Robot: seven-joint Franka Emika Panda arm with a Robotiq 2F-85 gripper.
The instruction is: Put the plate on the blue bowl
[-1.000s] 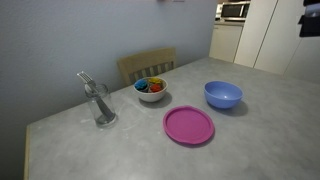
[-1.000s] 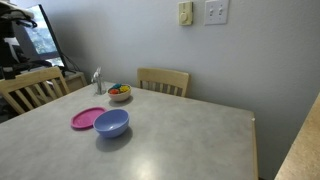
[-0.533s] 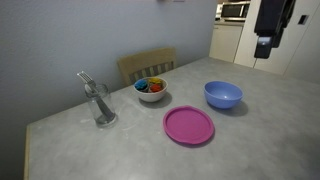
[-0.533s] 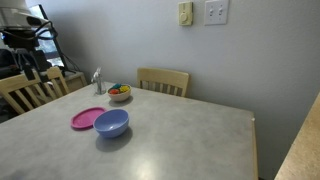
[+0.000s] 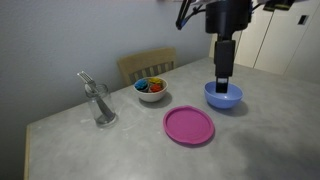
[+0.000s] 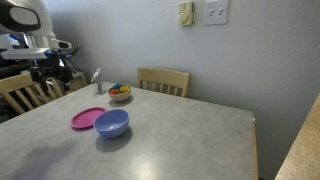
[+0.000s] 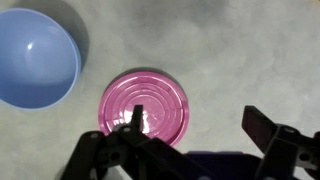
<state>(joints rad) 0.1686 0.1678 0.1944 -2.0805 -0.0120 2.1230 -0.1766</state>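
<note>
The magenta-pink plate (image 5: 189, 126) lies flat on the grey table, also seen in an exterior view (image 6: 86, 119) and in the wrist view (image 7: 145, 107). The blue bowl (image 5: 226, 99) stands right next to it, empty, and shows in an exterior view (image 6: 111, 124) and at the upper left of the wrist view (image 7: 35, 58). My gripper (image 7: 197, 125) is open and empty, well above the table. Its one finger overlaps the plate's edge in the wrist view. In an exterior view the gripper (image 5: 222, 86) hangs in front of the blue bowl.
A white bowl (image 5: 151, 89) with colourful contents stands behind the plate. A clear glass (image 5: 100, 105) holding a utensil is near the table's edge. Wooden chairs (image 6: 163, 80) stand at the table's sides. The table (image 6: 190, 140) extends far beyond the bowl.
My arm has swung into the scene, from the picture's edge to over the table near the blue bowl. The plate and bowls have not moved.
</note>
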